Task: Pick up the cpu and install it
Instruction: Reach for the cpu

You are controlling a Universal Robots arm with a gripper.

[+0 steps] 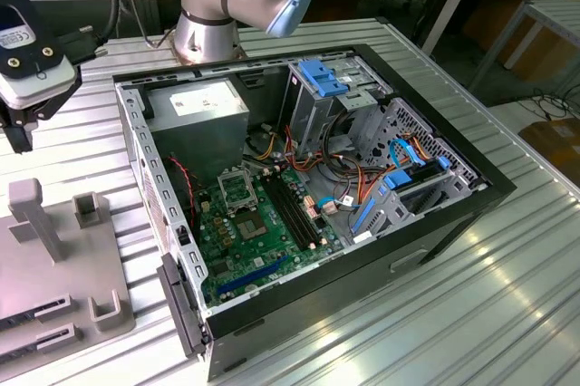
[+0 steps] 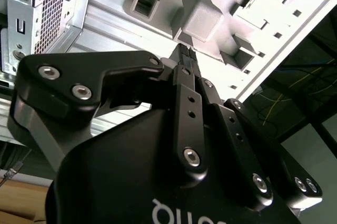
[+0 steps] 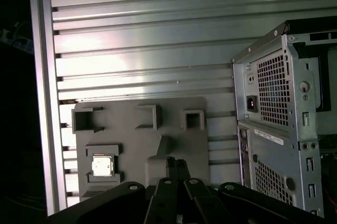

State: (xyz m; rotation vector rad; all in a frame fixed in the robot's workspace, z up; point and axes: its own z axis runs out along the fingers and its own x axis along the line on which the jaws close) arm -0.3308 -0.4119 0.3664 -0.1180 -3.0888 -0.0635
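A: State of the gripper (image 3: 176,162)?
B: Clenched. Tips pressed together in both wrist views, nothing betw. them. It hangs over the grey holder plate (image 3: 131,129), by the raised block (image 3: 164,148). No contact w/ anything that I can see.
A: Where's the cpu (image 3: 102,166)?
B: Flat, pale face up, in a square pocket (image 3: 102,150) at the plate's corner closest to the table's edge. Apart from the tips, off to one side.
A: Edges, room?
B: Pocket rim hugs the chip on all sides. The plate's edge sits close beside the table (image 3: 158,50) edge. Past the row of small holders (image 3: 147,116) on the plate's far edge: wide bare ribbed top. Other side: narrow strip of table, then the computer case (image 3: 274,103), rear panel toward the plate.
A: Inside the case?
B: Exterior view: case open upward, green board (image 1: 245,250) on its floor, socket frame (image 1: 237,191) at the board's end nearest the power supply box (image 1: 199,105). Cables (image 1: 335,168) crowd the space beyond.
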